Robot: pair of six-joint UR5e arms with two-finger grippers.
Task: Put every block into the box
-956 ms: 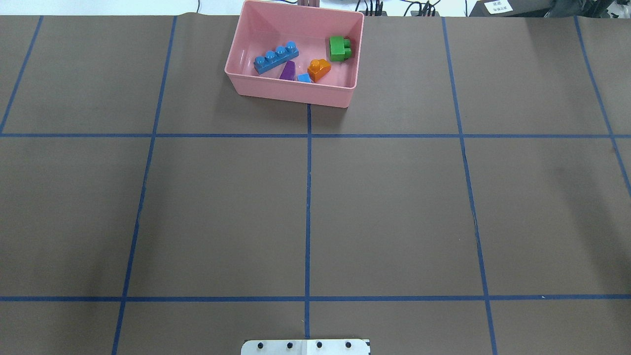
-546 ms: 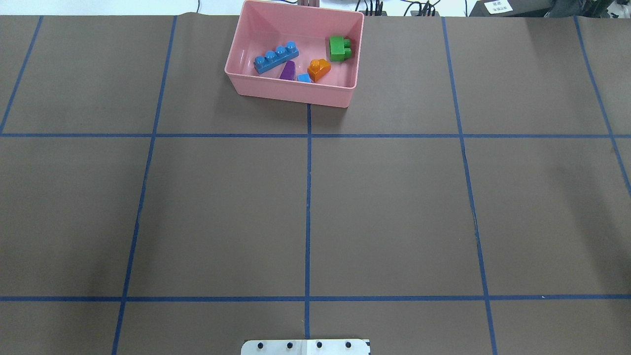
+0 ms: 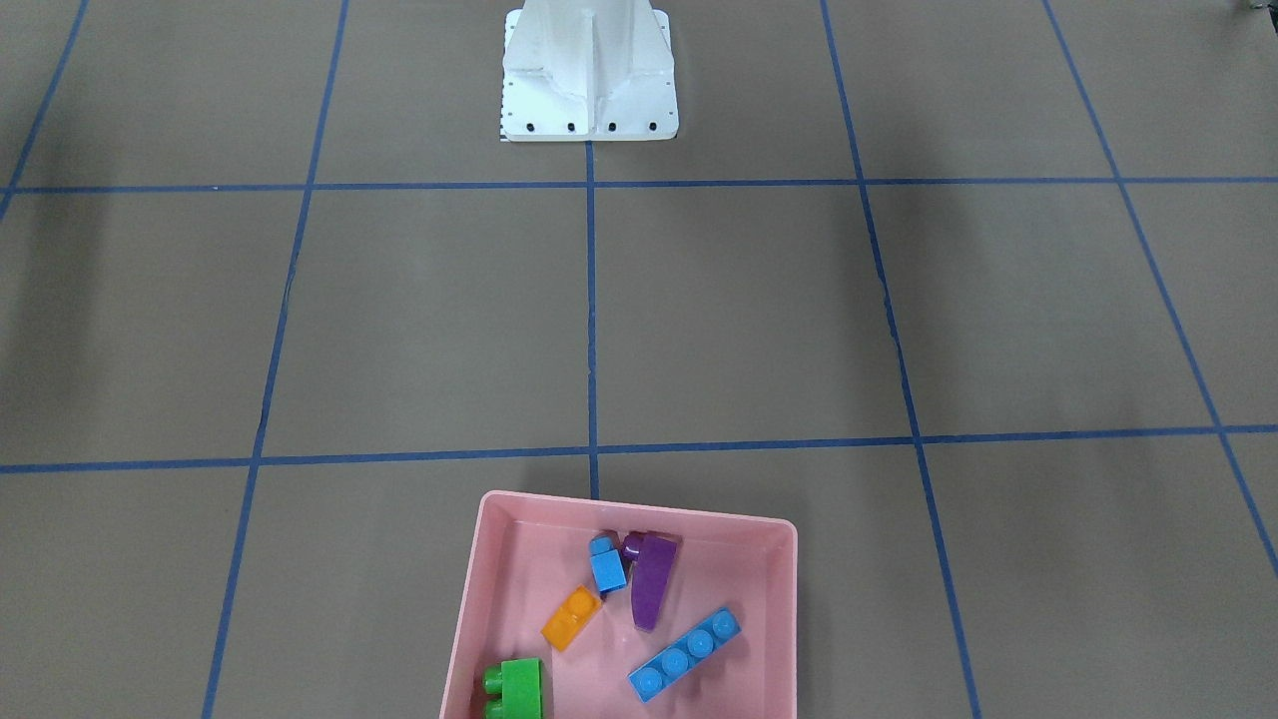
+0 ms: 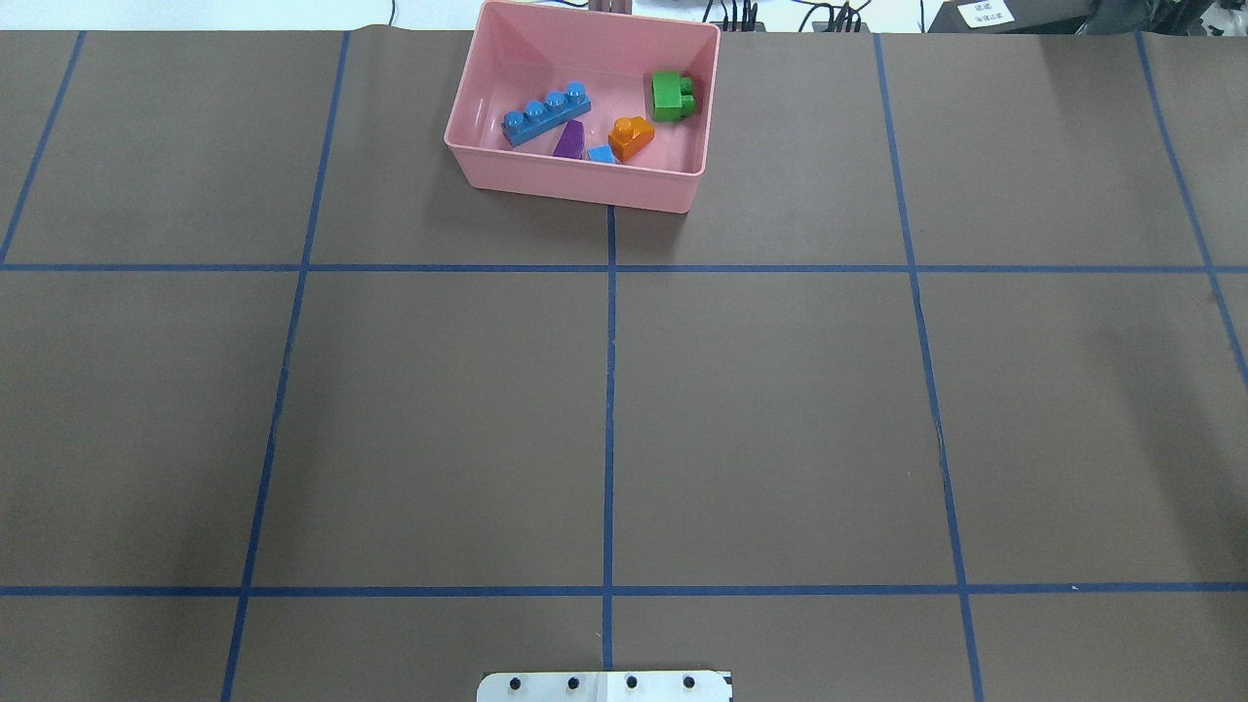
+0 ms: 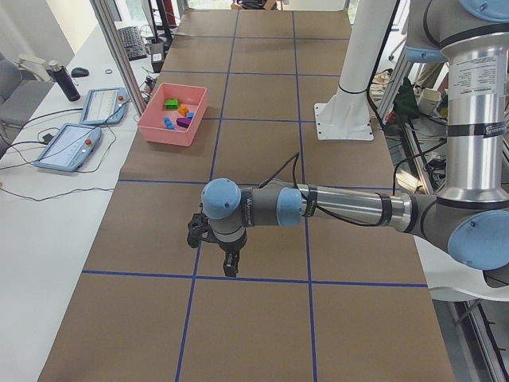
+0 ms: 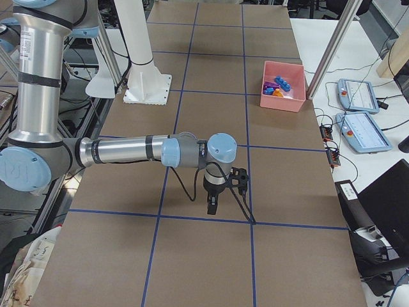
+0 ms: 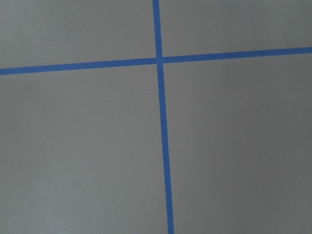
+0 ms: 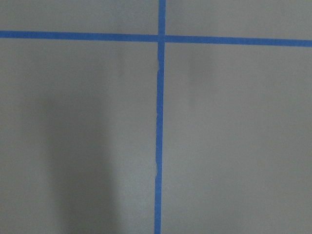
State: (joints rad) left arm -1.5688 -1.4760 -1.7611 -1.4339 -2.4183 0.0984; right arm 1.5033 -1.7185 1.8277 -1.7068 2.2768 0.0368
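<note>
Nothing has moved this past second — orange brick (image 4: 632, 136), purple wedge (image 4: 569, 142), small blue brick (image 4: 601, 154), long blue bar (image 4: 546, 113) and green brick (image 4: 671, 97), all glossy plastic, sit in the shallow pink plastic box (image 4: 575, 190), top centre overhead, so the job looks done; left pincer (image 5: 230, 267) and right pincer (image 6: 211, 207), spread or not, I cannot tell.

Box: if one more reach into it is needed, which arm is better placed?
Left, narrowly. The box sits mostly on the robot's left of the centre tape line; the left gripper and right gripper both hang far from it. All five blocks already lie inside, so no pick remains.
</note>
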